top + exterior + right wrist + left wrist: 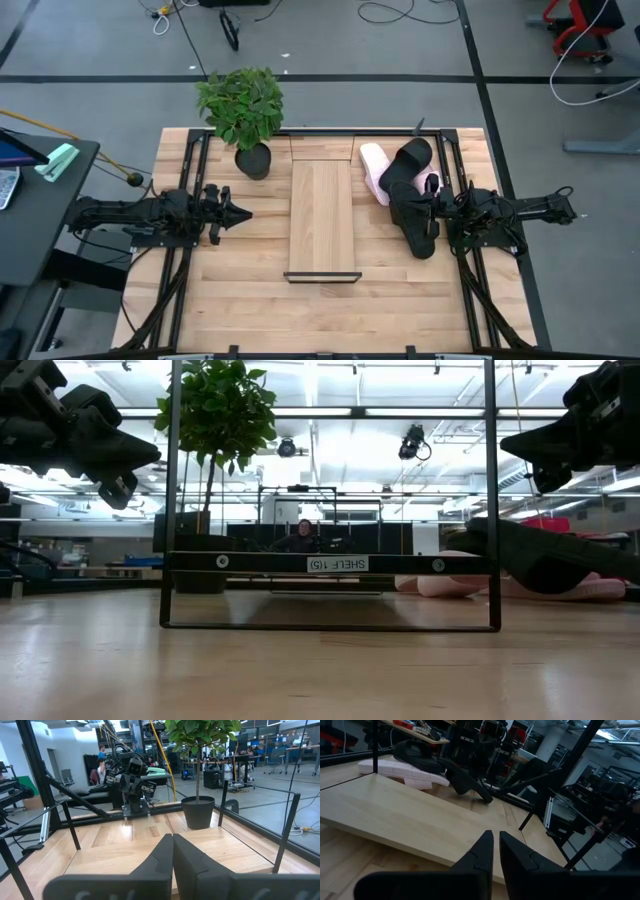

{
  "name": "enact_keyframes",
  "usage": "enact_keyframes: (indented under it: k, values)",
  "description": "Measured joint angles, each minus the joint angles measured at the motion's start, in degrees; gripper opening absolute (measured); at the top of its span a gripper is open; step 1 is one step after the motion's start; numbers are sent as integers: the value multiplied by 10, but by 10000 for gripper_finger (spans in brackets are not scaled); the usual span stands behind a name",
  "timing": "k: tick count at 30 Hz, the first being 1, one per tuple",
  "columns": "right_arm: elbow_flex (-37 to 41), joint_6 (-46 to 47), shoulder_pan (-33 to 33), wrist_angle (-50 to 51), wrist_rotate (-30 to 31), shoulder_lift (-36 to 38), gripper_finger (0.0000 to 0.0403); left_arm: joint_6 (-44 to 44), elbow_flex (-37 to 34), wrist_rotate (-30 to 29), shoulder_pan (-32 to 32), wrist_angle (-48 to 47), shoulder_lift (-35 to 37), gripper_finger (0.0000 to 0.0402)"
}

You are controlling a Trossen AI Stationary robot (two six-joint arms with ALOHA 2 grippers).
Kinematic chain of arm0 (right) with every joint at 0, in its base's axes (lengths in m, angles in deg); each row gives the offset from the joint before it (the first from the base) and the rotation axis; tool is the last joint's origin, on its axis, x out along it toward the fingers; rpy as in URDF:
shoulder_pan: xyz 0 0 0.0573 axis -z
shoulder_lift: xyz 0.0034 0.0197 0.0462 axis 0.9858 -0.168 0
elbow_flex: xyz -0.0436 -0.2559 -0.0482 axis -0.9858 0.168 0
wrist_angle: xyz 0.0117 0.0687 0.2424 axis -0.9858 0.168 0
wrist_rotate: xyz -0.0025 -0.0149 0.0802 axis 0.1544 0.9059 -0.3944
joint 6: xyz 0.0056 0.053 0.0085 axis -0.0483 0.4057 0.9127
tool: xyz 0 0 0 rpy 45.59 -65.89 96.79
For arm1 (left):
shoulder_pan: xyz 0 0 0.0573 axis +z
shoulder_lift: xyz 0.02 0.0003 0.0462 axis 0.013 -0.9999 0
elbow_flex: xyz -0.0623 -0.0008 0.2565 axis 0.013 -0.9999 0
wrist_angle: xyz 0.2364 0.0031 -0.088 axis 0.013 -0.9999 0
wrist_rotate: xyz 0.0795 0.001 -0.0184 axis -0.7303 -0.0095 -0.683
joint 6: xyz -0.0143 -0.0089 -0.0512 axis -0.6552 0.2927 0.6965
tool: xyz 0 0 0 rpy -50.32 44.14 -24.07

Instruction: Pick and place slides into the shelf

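Note:
The shelf [321, 215], a light plank on a thin black frame, stands mid-table. The slides lie on the tabletop to its right. One pink slide [374, 163] and one black slide [411, 163] are at the far side. A second black slide [415, 228] is nearer, with a bit of pink [430, 183] beside it. In the left wrist view the black slide [417, 752] rests on the pink one [400, 770]. My right gripper [428, 207] hangs shut over the nearer black slide [550, 555], clear of it. My left gripper [243, 212] hangs shut left of the shelf, with nothing in it.
A potted plant [245, 110] stands on the table's far left part, beside the shelf's far left corner. Black frame rails [190, 180] run along the table's left and right sides. Bare tabletop lies in front of the shelf [320, 310].

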Motion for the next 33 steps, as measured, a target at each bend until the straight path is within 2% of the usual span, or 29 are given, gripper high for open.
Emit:
enact_keyframes:
  k: [11,15,23,28,33]
  values:
    - [0,0,0,0,0,0,14,0,0,0,0,0,0,31]
    - [0,22,0,0,0,0,14,-31,0,-24,0,10,0,36]
    - [-2,70,0,-5,6,0,14,-88,2,-26,0,9,-4,21]
    - [-42,64,0,-5,42,-3,14,-108,32,-26,0,11,-11,14]
    - [-110,23,0,45,52,-38,14,-136,83,-37,0,8,-49,12]
